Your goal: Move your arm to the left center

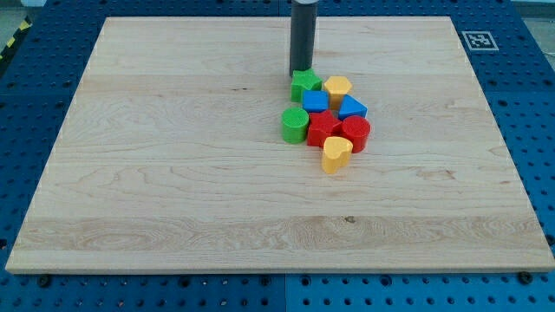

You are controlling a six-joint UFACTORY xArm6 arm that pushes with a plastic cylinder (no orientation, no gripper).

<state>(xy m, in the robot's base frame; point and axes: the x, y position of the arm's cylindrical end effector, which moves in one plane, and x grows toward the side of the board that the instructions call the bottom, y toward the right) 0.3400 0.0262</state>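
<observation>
Starting out, my tip (301, 72) had no hand to open or shut. It touched the green star block (304, 84), far from the board's (173, 173) left middle, so it needed a long slide left.

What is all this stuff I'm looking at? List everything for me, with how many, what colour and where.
Wooden board: one, pale wood, fills most of the view.
Blue pegboard table: one, blue, around the board.
Marker tag: one, black and white, board's top right corner.
Green blocks: two, a star at the cluster's top, a cylinder on its left.
Yellow blocks: two, one at top right, a heart at the bottom.
Blue blocks: two, one in the middle, a triangle on the right.
Red blocks: two, and, side by side.
My tip: one, dark rod, just above the green star.
</observation>
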